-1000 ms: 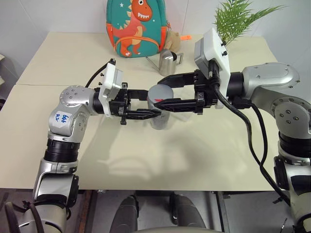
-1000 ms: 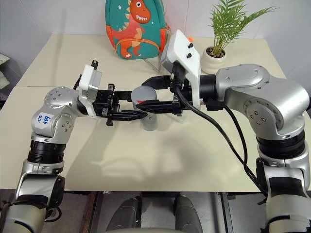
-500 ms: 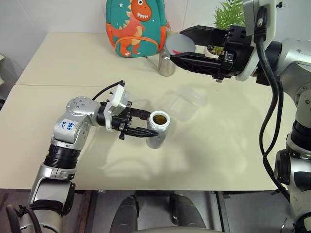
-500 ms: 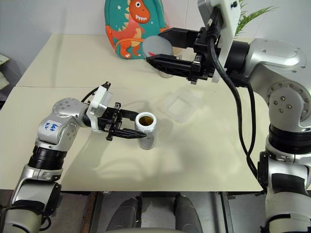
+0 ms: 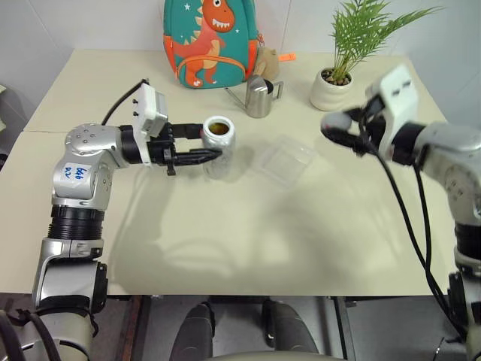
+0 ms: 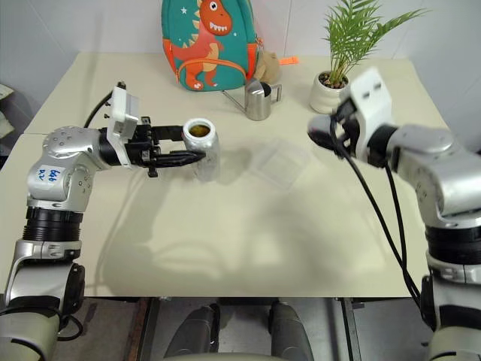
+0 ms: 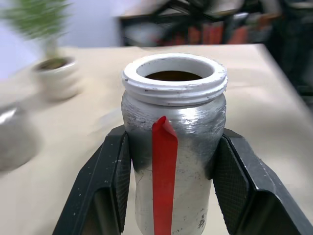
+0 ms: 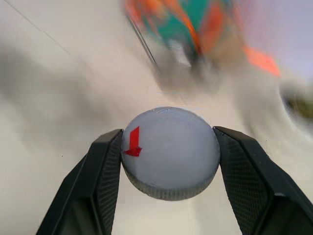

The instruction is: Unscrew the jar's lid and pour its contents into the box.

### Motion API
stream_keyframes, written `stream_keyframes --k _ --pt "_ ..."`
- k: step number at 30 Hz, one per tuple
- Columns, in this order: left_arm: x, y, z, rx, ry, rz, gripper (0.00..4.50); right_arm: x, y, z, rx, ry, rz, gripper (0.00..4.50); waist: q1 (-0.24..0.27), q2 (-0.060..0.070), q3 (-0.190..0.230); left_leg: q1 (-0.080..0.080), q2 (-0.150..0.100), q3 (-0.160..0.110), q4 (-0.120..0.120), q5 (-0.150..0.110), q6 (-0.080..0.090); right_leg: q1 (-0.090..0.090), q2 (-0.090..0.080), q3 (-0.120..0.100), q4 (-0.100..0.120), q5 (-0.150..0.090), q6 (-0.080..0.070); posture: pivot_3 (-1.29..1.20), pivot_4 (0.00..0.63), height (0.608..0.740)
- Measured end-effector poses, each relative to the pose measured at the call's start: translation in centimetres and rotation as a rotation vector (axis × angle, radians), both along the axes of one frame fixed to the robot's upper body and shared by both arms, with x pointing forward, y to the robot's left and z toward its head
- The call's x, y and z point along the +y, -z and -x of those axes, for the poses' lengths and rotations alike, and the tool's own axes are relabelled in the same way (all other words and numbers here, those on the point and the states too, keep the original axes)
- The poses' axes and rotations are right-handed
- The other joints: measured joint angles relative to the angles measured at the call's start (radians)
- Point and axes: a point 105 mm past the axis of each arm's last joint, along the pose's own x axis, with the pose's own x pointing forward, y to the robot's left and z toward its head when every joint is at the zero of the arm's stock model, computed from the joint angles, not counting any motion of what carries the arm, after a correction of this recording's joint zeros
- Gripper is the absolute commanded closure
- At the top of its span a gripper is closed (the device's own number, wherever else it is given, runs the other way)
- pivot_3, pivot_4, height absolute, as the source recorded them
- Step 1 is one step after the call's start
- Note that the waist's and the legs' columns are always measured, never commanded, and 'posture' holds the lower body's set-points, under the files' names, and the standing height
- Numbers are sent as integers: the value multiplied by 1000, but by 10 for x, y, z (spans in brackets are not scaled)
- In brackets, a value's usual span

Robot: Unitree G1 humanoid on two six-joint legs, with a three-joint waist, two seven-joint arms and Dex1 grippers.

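Over on the left, the left hand (image 5: 197, 148) has its two black fingers clamped on the sides of the jar (image 5: 219, 144), one finger on each flank, as the left wrist view shows. The jar stands upright, long axis vertical, its open white-rimmed mouth facing up and the red stripe (image 7: 164, 181) running straight down its side. It sits well up from the worktop (image 5: 248, 241), in front of the dinosaur backpack (image 5: 211, 41). Inside the mouth there is something dark brown, the contents (image 5: 219, 128), though individual pieces cannot be made out.

Moving to the middle: behind the jar stands a small steel jug (image 5: 259, 96) with handle and spout, close to the backpack. Just to the right of the jar lies the box (image 5: 283, 159), a shallow clear tray flat on the worktop, apart from the jar.

Further right, a potted plant (image 5: 337, 75) stands at the back of the worktop. In front of it, out to the right side, the right hand (image 5: 337, 129) is blurred in the head views, but its wrist view is plain: both fingers are closed on the rim of the lid (image 8: 169, 152), off the jar and well apart from it. The lid's flat grey top faces the wrist camera, with a small red mark near one edge.
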Motion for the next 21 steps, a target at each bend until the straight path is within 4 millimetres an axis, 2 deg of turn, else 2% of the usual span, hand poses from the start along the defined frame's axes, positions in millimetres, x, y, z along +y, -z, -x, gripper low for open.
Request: stream_keyframes --k 2,6,9,12,15,18,21 --pt "6 -3 -6 -24 -51 9 2527 -15 24 -2 63 85 12 1891 -1 0 0 0 0 2 0 0 0 -1 0 2 0 0 1 0 150 740" --pt "13 -4 -16 -40 -133 21 2527 -42 52 -5 106 244 45 1891 -1 0 0 1 0 3 0 0 0 -1 0 3 -1 1 1 0 150 740" --pt "14 1 -22 -32 -159 35 2527 -55 76 -3 154 315 30 1891 0 0 0 1 0 3 1 0 0 -1 0 3 0 1 1 0 150 740" --pt "11 4 -27 -33 -176 46 2527 -59 83 -1 154 336 4 1891 0 0 0 1 0 3 2 0 0 0 0 3 0 1 2 0 150 740" --pt "10 -1 -32 -59 -189 48 2527 -64 89 3 159 358 -25 867 0 0 0 1 0 3 3 0 0 0 0 3 0 1 2 0 150 740" --pt "8 -3 -34 -90 -193 44 2527 -67 89 7 152 369 -41 37 1 0 0 1 0 3 4 0 0 1 0 4 0 1 3 0 150 740" --pt "7 -3 -37 -105 -203 36 2527 -65 89 10 151 356 -41 37 1 -1 0 1 -1 3 5 0 0 1 0 4 1 2 3 0 150 740"
